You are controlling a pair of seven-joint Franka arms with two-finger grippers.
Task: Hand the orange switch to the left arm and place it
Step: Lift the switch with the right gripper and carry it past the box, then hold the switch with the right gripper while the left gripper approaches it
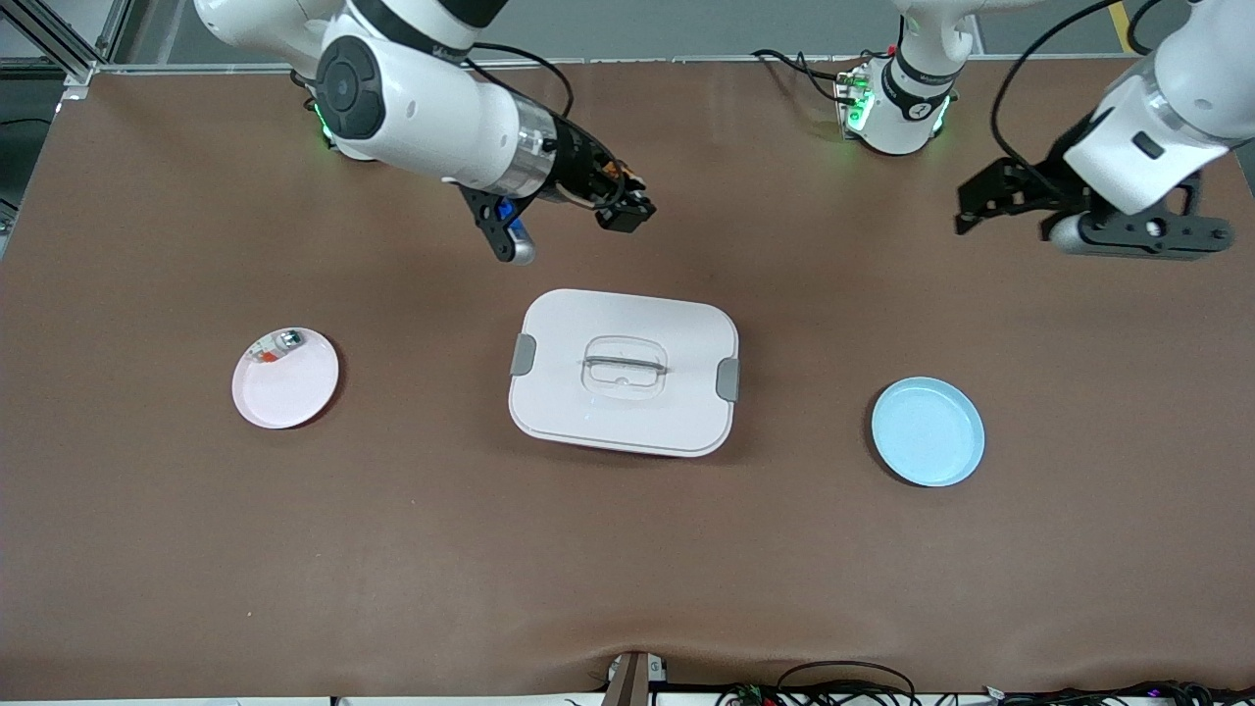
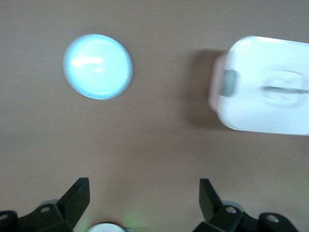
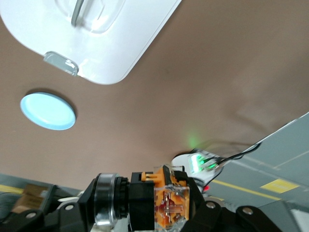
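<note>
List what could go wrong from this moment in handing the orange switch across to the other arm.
1. The right pincer holds the orange switch in the air, over the table just past the box; a low path toward the left arm could clip its lid.
2. The switch is wide for a pincer, so the open left pincer, up near its own end of the table, may miss or drop it in the handover.
3. A dropped switch might roll away from the blue plate.

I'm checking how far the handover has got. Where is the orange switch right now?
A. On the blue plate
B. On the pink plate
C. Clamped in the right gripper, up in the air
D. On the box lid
C: the right gripper is shut on the orange switch, aloft over bare table between the right arm's base and the box.
</note>
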